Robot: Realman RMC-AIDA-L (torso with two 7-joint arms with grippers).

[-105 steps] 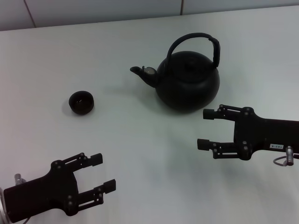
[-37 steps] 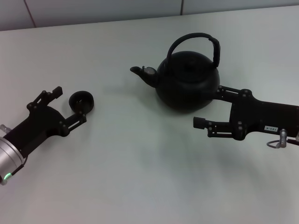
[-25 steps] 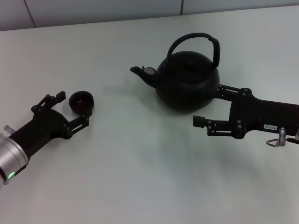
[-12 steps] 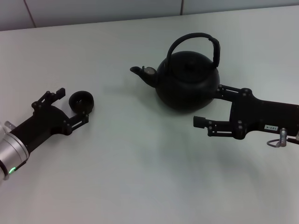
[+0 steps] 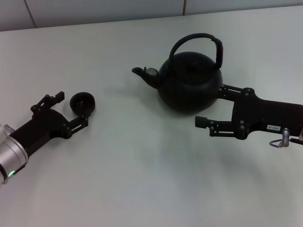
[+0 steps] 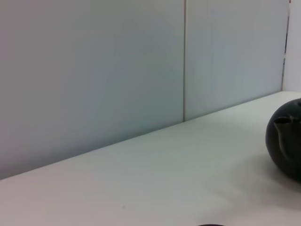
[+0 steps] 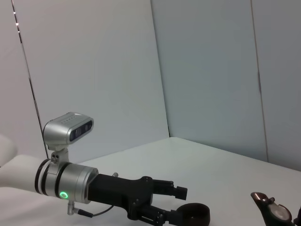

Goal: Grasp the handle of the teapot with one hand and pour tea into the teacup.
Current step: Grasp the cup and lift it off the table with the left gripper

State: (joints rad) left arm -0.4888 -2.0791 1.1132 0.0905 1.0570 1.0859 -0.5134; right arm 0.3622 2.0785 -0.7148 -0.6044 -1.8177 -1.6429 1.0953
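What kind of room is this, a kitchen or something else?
Probably a lab or test room, not a kitchen: a bare white table against plain grey wall panels, holding only a black teapot and a small teacup, with two robot arms reaching in.

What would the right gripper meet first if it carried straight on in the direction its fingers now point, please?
Probably the teapot. The right gripper points leftward, open, with its far finger already against the pot's round belly and its near finger over bare table; height is uncertain.
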